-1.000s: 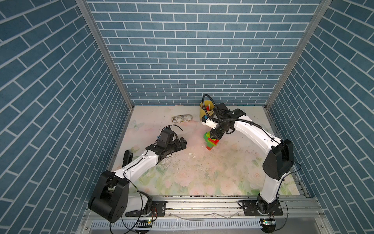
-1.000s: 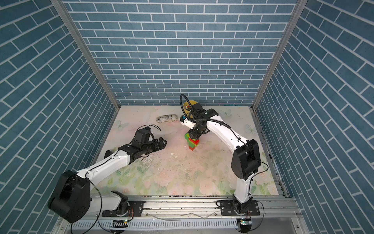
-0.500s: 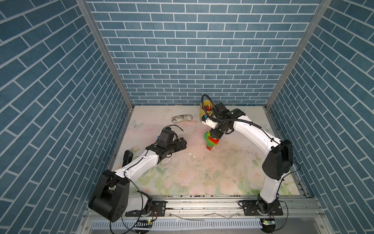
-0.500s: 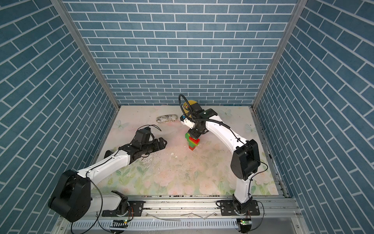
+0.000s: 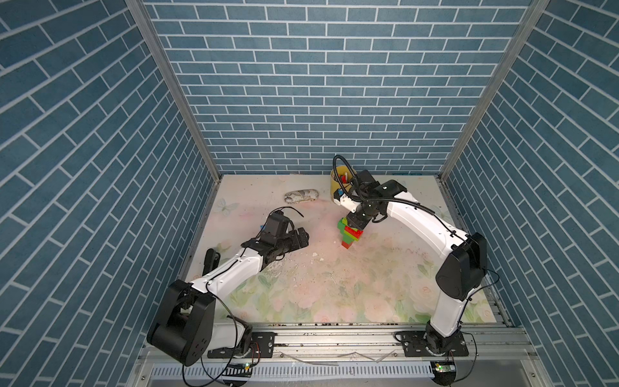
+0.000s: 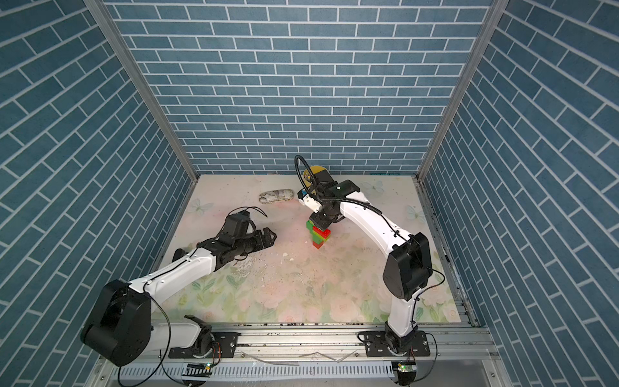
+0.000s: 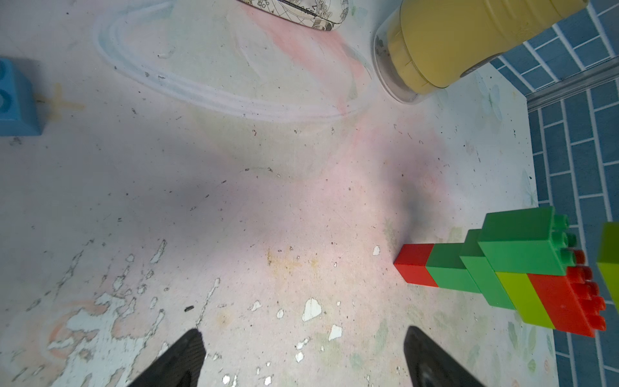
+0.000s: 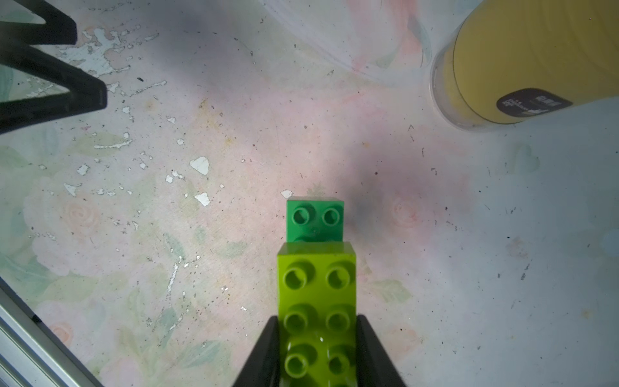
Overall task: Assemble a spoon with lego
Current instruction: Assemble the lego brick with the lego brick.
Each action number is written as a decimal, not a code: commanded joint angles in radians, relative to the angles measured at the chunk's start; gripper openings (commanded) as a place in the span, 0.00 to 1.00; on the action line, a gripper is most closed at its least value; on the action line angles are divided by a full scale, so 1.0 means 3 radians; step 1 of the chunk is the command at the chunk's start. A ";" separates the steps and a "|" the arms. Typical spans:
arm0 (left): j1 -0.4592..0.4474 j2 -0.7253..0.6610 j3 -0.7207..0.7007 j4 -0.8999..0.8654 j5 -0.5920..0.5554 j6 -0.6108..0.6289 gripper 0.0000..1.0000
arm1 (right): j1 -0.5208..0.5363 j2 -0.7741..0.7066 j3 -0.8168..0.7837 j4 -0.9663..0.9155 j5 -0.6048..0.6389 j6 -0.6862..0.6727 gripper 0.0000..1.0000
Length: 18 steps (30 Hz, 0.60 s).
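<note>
the spoon (image 5: 348, 233) (image 6: 320, 234) stands upright on its narrow red foot, a little toward the back and right of the middle of the table (image 5: 335, 284). above the foot it goes green, then widens into a green, lime and red head with bare studs on top (image 7: 502, 271). just over that top hangs a lime brick (image 8: 318, 311), pinched at its long sides by the right gripper (image 8: 316, 321), whose jaws are pressed onto it. in the left wrist view a narrow gap shows between this brick (image 7: 609, 254) and the studs below, so the two are not joined. a green studded brick of the head shows past the brick's far end in the right wrist view. the yellow cup (image 5: 338, 184) (image 8: 522, 57) stands near, behind the spoon by the back wall. a light-blue brick (image 7: 15, 97) lies alone on the table, well apart from the spoon. the left gripper (image 5: 303, 236) (image 7: 303, 335) hovers low to the spoon's left, jaws spread wide with nothing between them. a patterned pouch (image 5: 301, 196) lies further back.
</note>
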 commanded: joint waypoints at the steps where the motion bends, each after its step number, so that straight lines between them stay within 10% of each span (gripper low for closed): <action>1: -0.0025 0.0031 -0.0044 0.0050 -0.0016 0.0031 0.95 | 0.0022 -0.0084 0.0051 -0.0096 0.0054 0.0171 0.16; 18: -0.0024 0.0036 -0.0059 0.0055 -0.0019 0.0032 0.95 | 0.0035 -0.0049 -0.0054 -0.0055 -0.0038 0.0239 0.17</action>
